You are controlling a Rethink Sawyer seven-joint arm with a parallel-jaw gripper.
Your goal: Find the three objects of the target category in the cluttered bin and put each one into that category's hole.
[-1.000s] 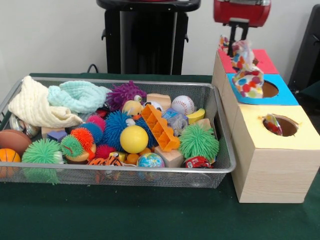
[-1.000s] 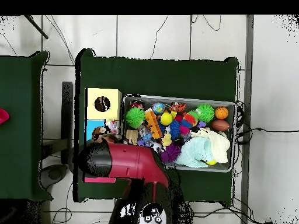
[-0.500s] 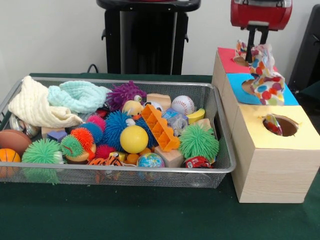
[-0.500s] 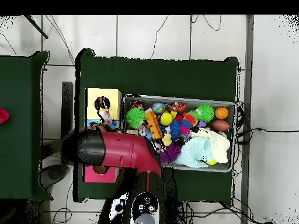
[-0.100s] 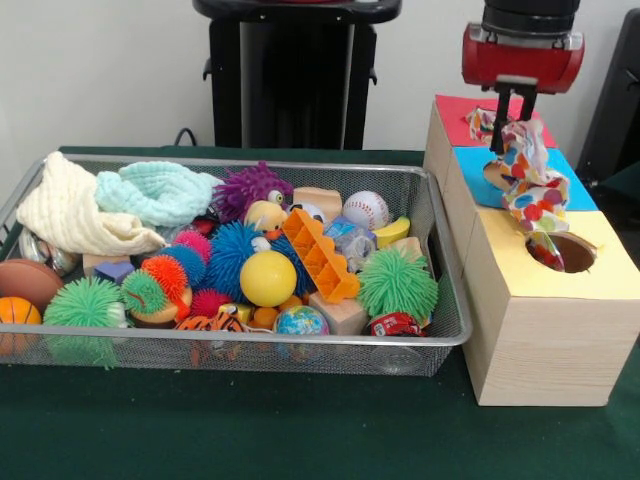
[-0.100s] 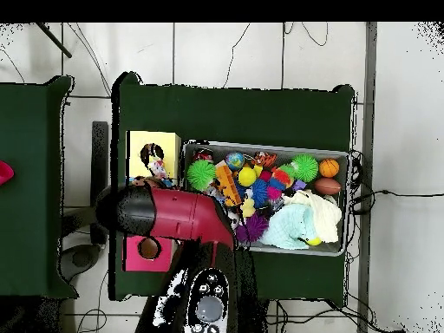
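Note:
A polka-dot cloth hangs from my gripper, which is shut on its top end. The cloth drapes down across the blue section of the wooden box, and its lower end reaches the round hole in the yellow section. A scrap of patterned cloth lies at that hole's left rim. In the overhead view the red arm covers the gripper, and the cloth shows at the yellow section. A cream cloth and a mint knitted cloth lie in the bin.
The wire bin left of the box holds several spiky balls, a yellow ball, a baseball, an orange block and wooden blocks. The red section sits at the box's far end.
My gripper carried the polka-dot cloth from over the red section toward the yellow one, then came lower. The cloth's end now reaches the yellow hole.

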